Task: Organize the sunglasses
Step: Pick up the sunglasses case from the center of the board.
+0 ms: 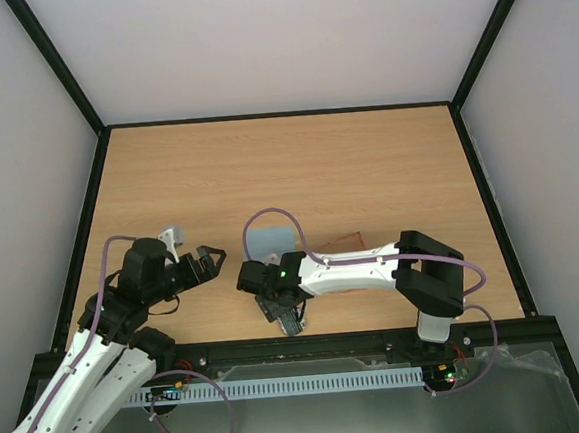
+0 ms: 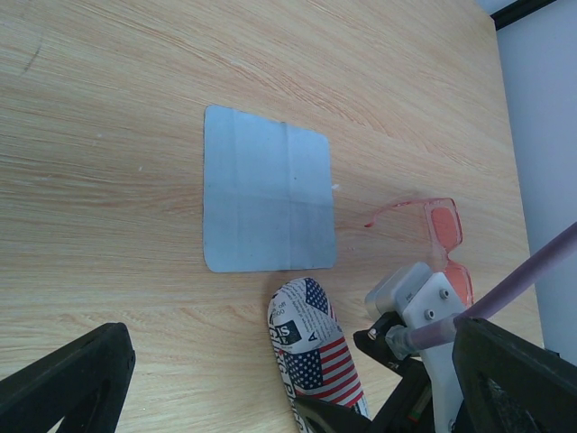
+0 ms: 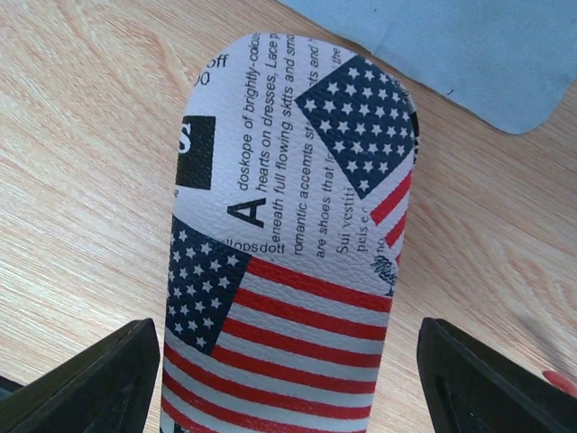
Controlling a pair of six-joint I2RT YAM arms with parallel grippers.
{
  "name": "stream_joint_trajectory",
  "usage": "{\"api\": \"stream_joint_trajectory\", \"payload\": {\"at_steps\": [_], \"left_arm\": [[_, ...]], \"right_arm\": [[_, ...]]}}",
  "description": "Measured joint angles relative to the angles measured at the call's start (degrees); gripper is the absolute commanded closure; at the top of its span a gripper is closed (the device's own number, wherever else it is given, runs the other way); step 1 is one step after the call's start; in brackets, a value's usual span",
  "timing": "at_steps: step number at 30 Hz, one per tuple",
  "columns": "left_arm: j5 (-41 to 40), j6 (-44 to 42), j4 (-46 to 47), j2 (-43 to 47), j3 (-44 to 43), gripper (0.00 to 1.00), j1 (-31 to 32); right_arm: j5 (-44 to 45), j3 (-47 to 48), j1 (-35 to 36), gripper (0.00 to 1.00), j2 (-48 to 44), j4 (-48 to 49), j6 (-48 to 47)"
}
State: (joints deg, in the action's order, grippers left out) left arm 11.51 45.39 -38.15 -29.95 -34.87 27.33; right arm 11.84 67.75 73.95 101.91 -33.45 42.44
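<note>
Locate the sunglasses flat on the worktop, in its near half and slightly toward the right edge. They lie just beside the light blue cloth, not touching it. The flag-patterned case lies between the cloth and the near edge. The right end effector stands open astride the case, with a gap at one finger. The left end effector is wide open and empty, toward the left edge.
</note>
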Motion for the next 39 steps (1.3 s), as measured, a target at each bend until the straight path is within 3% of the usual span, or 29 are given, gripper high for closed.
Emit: {"api": "stream_joint_trajectory", "payload": {"at_steps": [6,17,24,28,35,39], "left_arm": [[0.0,0.0,-0.02,0.04,0.0,0.01,0.0],[0.02,0.0,-0.04,0.04,0.0,0.01,0.0],[0.22,0.0,0.0,0.02,0.0,0.0,0.0],[1.79,0.0,0.33,-0.55,0.0,0.01,0.0],[9.31,1.49,6.21,-2.6,0.0,0.0,0.04],[12.79,3.82,10.99,-4.55,-0.26,0.0,1.27]], "right_arm": [[-0.42,-0.57,0.0,0.23,0.59,0.5,0.0],[-0.92,-1.09,0.02,0.47,0.96,1.27,-0.02],[-1.88,-2.14,-0.61,0.5,-0.85,1.99,-0.02],[-7.04,-6.36,-4.52,0.49,-8.57,4.9,-0.2],[-21.05,-14.01,-20.48,0.49,-28.94,14.21,0.72],[-30.4,-16.65,-25.07,0.49,-34.18,20.72,2.67]]}}
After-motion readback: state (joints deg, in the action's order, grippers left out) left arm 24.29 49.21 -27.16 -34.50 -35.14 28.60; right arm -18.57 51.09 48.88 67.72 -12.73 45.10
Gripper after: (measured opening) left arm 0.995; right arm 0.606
